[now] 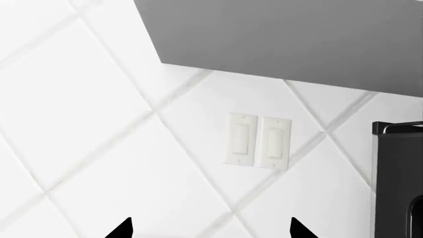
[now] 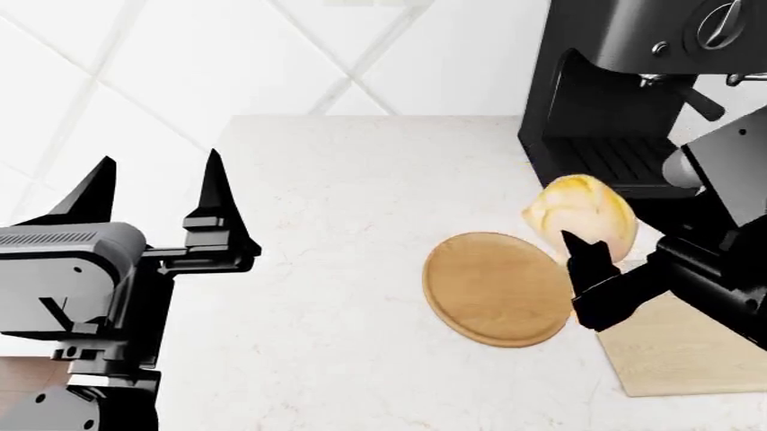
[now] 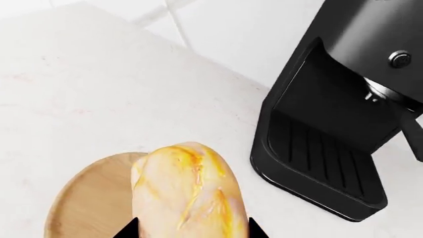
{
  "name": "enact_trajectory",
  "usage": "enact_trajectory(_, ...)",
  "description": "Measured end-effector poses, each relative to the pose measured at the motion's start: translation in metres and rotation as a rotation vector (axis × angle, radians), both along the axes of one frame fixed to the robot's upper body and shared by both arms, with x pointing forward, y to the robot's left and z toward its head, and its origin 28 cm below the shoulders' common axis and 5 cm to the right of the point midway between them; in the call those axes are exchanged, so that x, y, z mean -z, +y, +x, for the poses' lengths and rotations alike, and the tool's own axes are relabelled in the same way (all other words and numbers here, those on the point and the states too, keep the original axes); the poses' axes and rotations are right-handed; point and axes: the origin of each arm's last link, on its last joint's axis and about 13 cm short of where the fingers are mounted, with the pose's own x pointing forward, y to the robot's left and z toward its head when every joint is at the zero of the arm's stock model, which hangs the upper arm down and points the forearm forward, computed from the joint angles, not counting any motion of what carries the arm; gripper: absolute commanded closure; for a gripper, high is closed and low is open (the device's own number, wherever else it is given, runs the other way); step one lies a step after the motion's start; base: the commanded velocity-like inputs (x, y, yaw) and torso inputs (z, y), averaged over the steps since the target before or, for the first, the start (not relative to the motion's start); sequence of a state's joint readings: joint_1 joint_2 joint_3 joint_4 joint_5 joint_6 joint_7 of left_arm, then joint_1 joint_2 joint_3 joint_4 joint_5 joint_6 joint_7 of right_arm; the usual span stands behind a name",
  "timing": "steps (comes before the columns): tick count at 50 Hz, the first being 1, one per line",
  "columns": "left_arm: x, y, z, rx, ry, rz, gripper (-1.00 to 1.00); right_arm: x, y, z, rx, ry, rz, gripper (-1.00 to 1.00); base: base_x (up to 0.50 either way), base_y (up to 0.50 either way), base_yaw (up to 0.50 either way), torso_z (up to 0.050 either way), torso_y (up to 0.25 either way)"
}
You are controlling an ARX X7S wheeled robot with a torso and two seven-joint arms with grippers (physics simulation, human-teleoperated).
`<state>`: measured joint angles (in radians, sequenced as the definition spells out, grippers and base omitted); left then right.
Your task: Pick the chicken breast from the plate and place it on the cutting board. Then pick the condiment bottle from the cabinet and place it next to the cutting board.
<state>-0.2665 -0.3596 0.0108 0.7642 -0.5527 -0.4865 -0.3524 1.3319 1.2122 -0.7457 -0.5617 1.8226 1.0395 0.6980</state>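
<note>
Black and angular, the left gripper (image 2: 162,202) stands nearest at about nine o'clock in the head view, its two pointed fingers (image 2: 215,202) spread wide with nothing between them, raised over the pale speckled stone countertop (image 2: 336,180). From its own wrist camera those fingertips (image 1: 122,229) frame only a white diagonal-tiled wall (image 1: 86,124), a double rocker light switch (image 1: 259,141), the grey underside of a cabinet (image 1: 297,34) and, at the right, the edge of a black appliance. Over at four o'clock the right gripper (image 2: 605,256) has its fingers closed around the chicken breast (image 2: 580,215), a pale cream lump with yellow streaks, carried clear of the counter; one dark finger (image 2: 587,256) crosses the near side of the meat, and in the right wrist view the chicken (image 3: 188,191) fills the space between the two finger tips. Just beneath and to the eight o'clock side of the chicken lies the round tan wooden plate (image 2: 498,287), bare on top. At the plate's four o'clock, partly hidden under the right arm, a corner of the light-wood cutting board (image 2: 677,350) shows flat on the counter; whether it touches the plate I cannot tell. Farther back, at one o'clock, stands a black espresso machine (image 2: 635,81) with its ribbed drip tray (image 3: 324,158) facing the counter, and behind it all runs the tiled wall. The condiment bottle is nowhere in these views.
</note>
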Motion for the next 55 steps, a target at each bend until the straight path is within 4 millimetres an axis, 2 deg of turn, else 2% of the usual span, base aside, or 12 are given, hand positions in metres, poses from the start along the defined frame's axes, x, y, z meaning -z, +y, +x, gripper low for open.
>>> enact_trajectory(12, 0.0, 0.0, 0.0, 0.001, 0.0, 0.0, -1.0, 0.011, -0.017, -0.012, 0.136, 0.0, 0.039, 1.0, 0.0, 0.0, 0.0, 0.0, 0.0)
enact_trajectory(32, 0.0, -0.001, 0.0, 0.003, -0.001, 0.002, -1.0, 0.037, -0.04, -0.017, 0.38, 0.047, 0.077, 1.0, 0.0, 0.0, 0.0, 0.0, 0.0)
enact_trajectory(55, 0.0, 0.0, -0.001, 0.002, -0.002, 0.003, -1.0, 0.061, -0.054, -0.013, 0.495, 0.127, 0.073, 1.0, 0.0, 0.0, 0.0, 0.0, 0.0)
